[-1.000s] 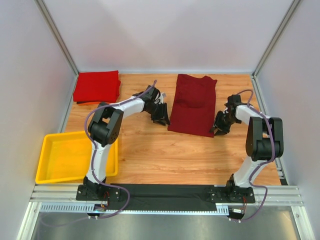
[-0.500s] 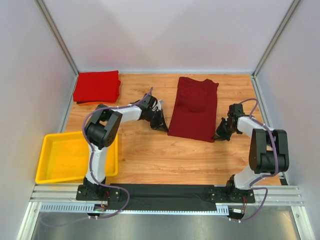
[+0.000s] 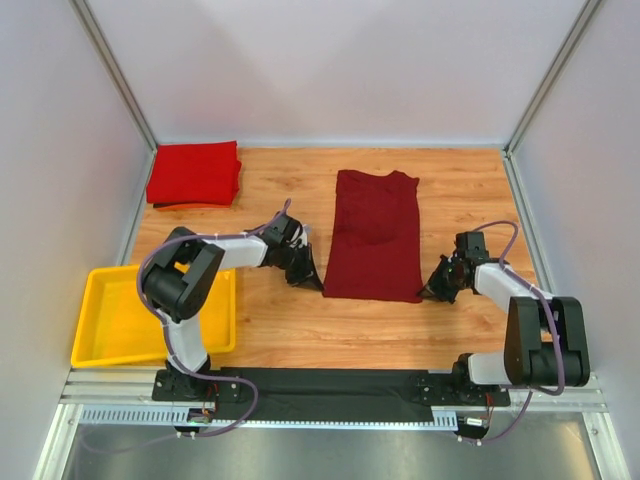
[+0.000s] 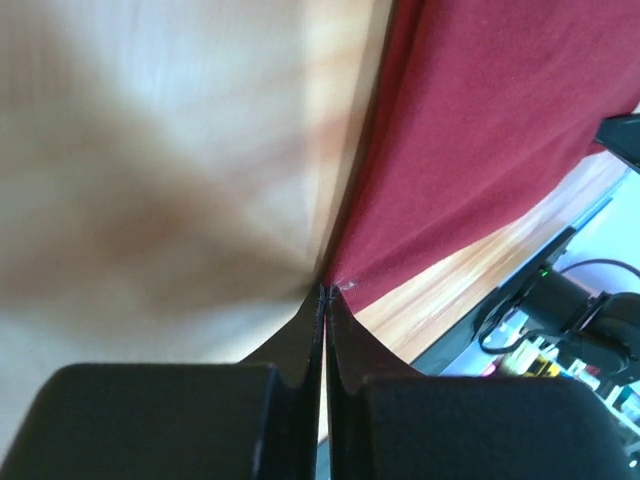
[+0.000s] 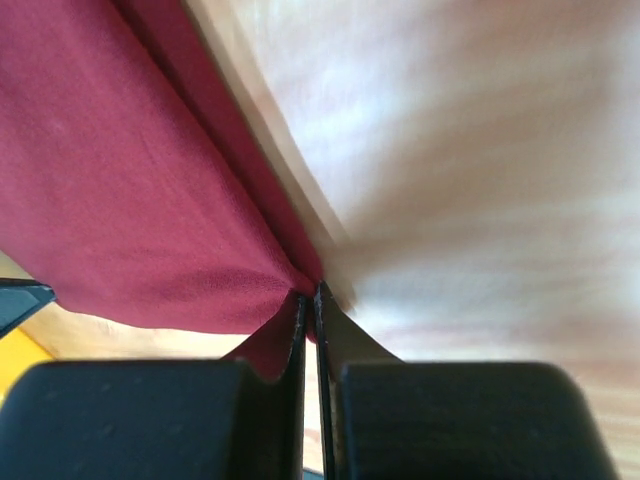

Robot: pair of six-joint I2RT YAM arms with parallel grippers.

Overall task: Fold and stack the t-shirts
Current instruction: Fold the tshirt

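The dark maroon t-shirt (image 3: 372,235) lies as a long folded strip on the wooden table. My left gripper (image 3: 312,280) is shut on its near left corner; the left wrist view shows the fingertips (image 4: 325,292) pinching the cloth edge (image 4: 470,120). My right gripper (image 3: 428,292) is shut on its near right corner; in the right wrist view the cloth (image 5: 120,200) bunches between the closed fingers (image 5: 312,295). The brighter red t-shirt (image 3: 194,172) lies folded at the far left corner.
A yellow tray (image 3: 105,345) sits at the near left beside the left arm's base. White walls enclose the table on three sides. A black mat (image 3: 330,382) runs along the near edge between the arm bases.
Both grippers have pulled the maroon shirt toward the near edge and a little left; the shirt now lies lower and straighter on the table. The red shirt has not moved.
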